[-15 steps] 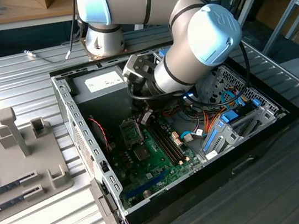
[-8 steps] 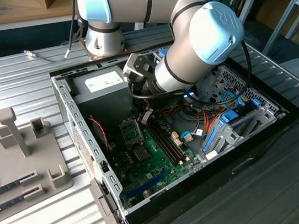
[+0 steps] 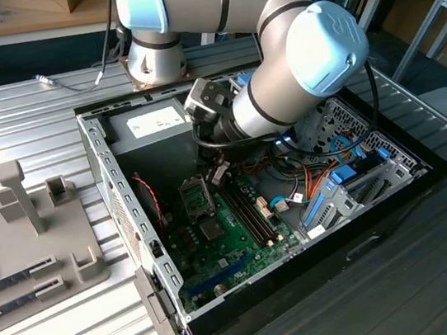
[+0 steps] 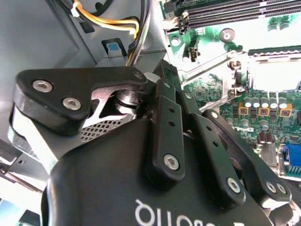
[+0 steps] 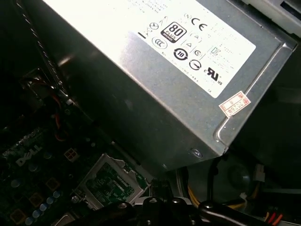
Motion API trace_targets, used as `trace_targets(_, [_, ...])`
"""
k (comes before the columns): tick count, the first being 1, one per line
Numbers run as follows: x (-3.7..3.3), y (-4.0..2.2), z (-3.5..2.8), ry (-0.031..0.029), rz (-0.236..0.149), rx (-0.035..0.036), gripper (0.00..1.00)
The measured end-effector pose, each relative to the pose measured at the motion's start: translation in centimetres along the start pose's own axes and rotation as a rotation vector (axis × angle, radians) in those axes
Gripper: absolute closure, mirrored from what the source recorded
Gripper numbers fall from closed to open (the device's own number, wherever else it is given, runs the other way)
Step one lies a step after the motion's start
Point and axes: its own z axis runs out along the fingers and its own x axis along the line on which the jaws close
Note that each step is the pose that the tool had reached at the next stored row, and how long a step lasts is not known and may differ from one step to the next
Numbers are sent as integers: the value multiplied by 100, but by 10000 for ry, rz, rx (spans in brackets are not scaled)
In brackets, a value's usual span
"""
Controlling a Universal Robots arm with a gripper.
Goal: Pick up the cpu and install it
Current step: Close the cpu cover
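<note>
Black end effector [image 3: 219, 171] is held over the motherboard [image 3: 217, 243], with the processor socket [image 3: 197, 196] at its 7 o'clock in the exterior view. It is shut, and the cpu's whereabouts cannot be told.

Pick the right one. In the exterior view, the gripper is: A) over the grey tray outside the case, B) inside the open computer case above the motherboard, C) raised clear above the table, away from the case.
B: the gripper sits inside the open case, just above the motherboard next to the power supply.
</note>
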Motion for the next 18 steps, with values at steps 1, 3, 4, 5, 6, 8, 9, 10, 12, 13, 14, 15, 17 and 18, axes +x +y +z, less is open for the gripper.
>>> trace_targets(1, [3, -2, -7, -18, -29, -33, 89])
trace_targets(3, [6, -2, -16, -41, -73, -79, 89])
trace_targets(4, [7, -3, -21, -58, -101, -111, 89])
trace_targets(5, [9, -4, -24, -70, -118, -130, 89])
trace_targets(6, [11, -6, -27, -81, -135, -150, 89])
trace_targets(8, [19, -13, -33, -96, -174, -186, 89])
trace_targets(9, [25, -18, -37, -99, -196, -201, 89])
trace_targets(10, [30, -23, -40, -96, -215, -209, 89])
trace_targets(12, [32, -35, -44, -90, -240, -239, 89])
trace_targets(13, [17, -56, -37, -58, -231, -281, 89])
trace_targets(14, [3, -75, -31, -30, -222, -306, 89])
trace_targets(15, [-15, -99, -23, -4, -219, -331, 89])
trace_targets(17, [-53, -151, -1, 35, -211, -370, 89])
trace_targets(18, [-68, -170, 21, 49, -206, -384, 89])
